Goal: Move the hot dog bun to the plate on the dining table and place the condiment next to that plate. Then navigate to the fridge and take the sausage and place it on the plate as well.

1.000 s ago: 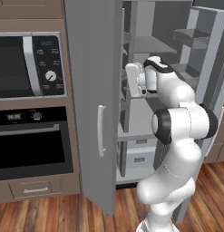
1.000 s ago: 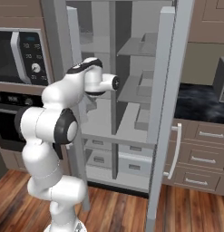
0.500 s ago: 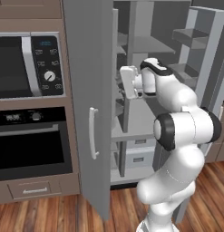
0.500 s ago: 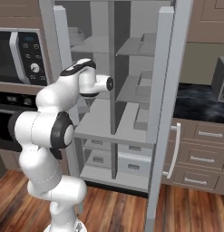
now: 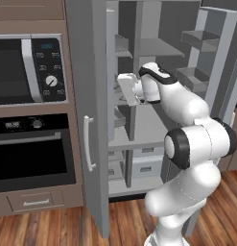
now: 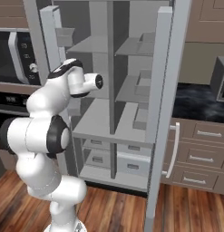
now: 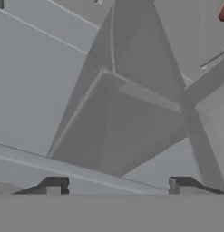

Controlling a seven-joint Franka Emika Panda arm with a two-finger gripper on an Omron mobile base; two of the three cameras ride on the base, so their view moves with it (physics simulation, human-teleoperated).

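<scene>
The fridge (image 5: 148,125) (image 6: 113,122) stands with both doors open, its grey shelves bare in the base views. My gripper (image 5: 125,91) reaches into the left half at middle-shelf height, close to the inner side of the left door (image 5: 86,96). In the hand view my gripper (image 7: 118,185) is open with nothing between its fingertips, facing grey shelf panels. A small red rounded shape (image 7: 223,11) at that view's top right corner may be the sausage. The hot dog bun, condiment, plate and dining table are out of view.
Left of the fridge are a microwave (image 5: 24,72) and an oven (image 5: 29,158). The right door (image 6: 164,113) juts forward beside wooden drawers (image 6: 199,154) under a dark counter (image 6: 195,102). White drawers (image 6: 127,163) fill the fridge's bottom. The floor is wood.
The left fridge door has swung wider open. My hand has moved left with it, deeper toward the left side of the fridge. The jaws stay open.
</scene>
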